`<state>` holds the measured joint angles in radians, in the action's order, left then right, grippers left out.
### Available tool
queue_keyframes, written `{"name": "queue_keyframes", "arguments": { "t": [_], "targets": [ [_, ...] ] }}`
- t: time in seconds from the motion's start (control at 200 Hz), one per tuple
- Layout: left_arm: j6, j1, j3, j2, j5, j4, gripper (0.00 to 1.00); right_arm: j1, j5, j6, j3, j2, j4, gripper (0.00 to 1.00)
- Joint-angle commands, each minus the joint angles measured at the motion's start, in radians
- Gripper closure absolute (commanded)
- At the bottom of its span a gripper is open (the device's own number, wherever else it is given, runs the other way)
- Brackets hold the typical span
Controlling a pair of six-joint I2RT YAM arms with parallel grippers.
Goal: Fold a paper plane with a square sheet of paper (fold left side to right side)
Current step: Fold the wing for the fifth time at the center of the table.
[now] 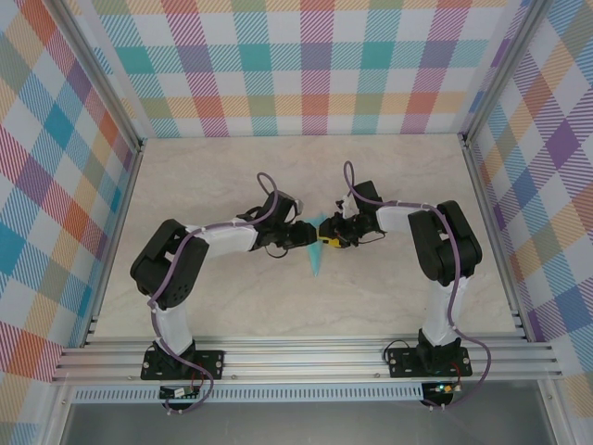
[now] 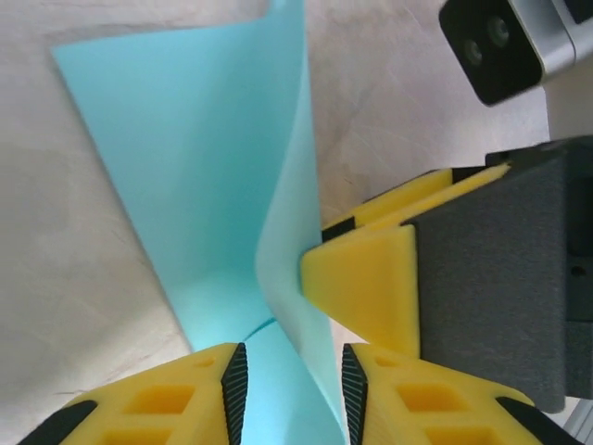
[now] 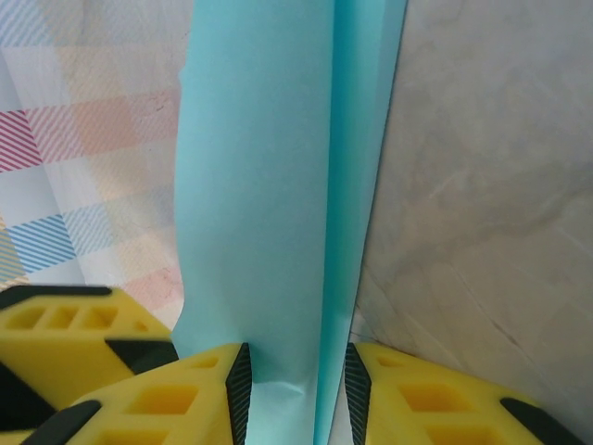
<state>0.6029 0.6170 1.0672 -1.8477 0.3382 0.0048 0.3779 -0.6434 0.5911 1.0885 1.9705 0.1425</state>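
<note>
In the top view the sheet of paper is lying at the middle of the worktop, caught between the two arms, its long axis running from far to near with its narrow tip pointing toward the bases. The left pincer is reaching in from the left and the right pincer from the right, so both are sitting right against the sheet, neither one nearer. From the left wrist, one part is lying flat while a flap is standing up along the crease; that flap is passing between the left pincer's narrow jaws, though whether the pads are pinching it I cannot tell. A yellow finger of the right pincer is touching the flap from the other side. From the right wrist, the right pincer's jaws are standing narrow over the doubled flap, not pinching it. The fold will probably be turning on that crease, with the left side swinging rightward across it.
</note>
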Motion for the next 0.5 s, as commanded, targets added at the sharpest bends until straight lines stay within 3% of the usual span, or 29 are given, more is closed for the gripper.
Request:
{"name": "queue_keyframes", "arguments": {
  "t": [0.0, 0.495],
  "targets": [
    [0.014, -0.035, -0.034, 0.064, -0.034, 0.046, 0.64, 0.015, 0.036, -0.02, -0.006, 0.051, 0.051, 0.66],
    [0.061, -0.068, 0.017, -0.059, 0.096, 0.142, 0.59, 0.015, 0.036, -0.019, -0.003, 0.051, 0.052, 0.66]
  ]
}}
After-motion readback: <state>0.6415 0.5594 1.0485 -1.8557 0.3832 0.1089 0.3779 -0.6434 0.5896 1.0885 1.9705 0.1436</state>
